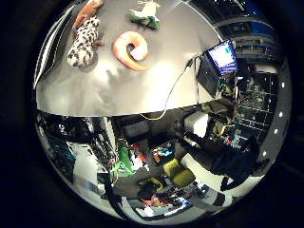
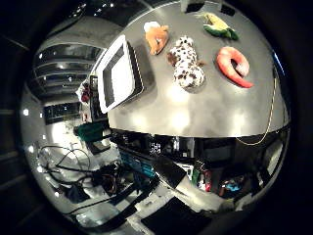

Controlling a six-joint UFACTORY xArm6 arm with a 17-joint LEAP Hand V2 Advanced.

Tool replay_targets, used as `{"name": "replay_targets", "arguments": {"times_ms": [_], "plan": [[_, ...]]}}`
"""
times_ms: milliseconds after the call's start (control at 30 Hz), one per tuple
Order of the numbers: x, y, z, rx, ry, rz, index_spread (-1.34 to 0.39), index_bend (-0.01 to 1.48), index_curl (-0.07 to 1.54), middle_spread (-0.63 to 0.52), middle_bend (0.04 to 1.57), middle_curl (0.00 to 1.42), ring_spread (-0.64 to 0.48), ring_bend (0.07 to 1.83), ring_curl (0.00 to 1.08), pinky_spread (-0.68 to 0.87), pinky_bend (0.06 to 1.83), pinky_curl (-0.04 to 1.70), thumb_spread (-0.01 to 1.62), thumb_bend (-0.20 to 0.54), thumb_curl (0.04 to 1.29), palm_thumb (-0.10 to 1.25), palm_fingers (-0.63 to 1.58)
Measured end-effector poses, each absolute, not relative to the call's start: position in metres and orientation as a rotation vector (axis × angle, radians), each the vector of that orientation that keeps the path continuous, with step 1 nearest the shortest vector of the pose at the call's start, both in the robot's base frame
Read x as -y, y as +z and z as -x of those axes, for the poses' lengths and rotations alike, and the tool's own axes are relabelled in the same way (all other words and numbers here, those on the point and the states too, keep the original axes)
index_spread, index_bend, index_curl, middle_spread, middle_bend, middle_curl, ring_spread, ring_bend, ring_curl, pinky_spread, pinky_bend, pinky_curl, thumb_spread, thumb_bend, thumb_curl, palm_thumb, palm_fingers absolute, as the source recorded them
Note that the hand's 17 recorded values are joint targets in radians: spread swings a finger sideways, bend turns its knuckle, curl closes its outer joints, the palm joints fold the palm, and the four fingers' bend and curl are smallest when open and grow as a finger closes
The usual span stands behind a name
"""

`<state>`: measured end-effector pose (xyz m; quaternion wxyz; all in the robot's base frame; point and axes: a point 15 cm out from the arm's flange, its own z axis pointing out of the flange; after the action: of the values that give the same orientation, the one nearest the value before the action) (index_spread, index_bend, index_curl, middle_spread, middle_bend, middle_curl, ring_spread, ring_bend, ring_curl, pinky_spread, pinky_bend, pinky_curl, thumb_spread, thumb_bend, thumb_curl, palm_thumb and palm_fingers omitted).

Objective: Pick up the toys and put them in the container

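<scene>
Several toys lie on a grey table. In the right thumb side palm view a white rectangular container stands at the table's edge. An orange toy lies beside it, then a black-and-white spotted toy, a curled red and white toy and a green and yellow toy. The right little finger side palm view shows the spotted toy, the curled toy, a green toy and an orange toy. All look small and far from the palm.
A lit monitor stands off the table's edge. Beyond the table's front edge the room holds a green chair, shelves and clutter.
</scene>
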<state>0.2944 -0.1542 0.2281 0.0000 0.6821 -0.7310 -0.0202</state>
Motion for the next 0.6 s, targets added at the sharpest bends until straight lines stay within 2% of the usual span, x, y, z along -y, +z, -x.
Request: {"name": "replay_targets", "arguments": {"times_ms": [300, 600], "plan": [[0.167, 0.208, -0.285, 2.312, -0.155, -2.113, -0.34, 0.15, 0.25, 0.05, 0.21, 0.33, 0.13, 0.32, 0.27, 0.39, 0.44, 0.31, 1.02, -0.026, 0.29, 0.5, 0.1], [0.186, 0.203, -0.299, 2.337, -0.152, -2.094, -0.34, 0.15, 0.25, 0.04, 0.21, 0.34, 0.12, 0.33, 0.27, 0.39, 0.45, 0.3, 1.02, -0.025, 0.29, 0.51, 0.11]]}}
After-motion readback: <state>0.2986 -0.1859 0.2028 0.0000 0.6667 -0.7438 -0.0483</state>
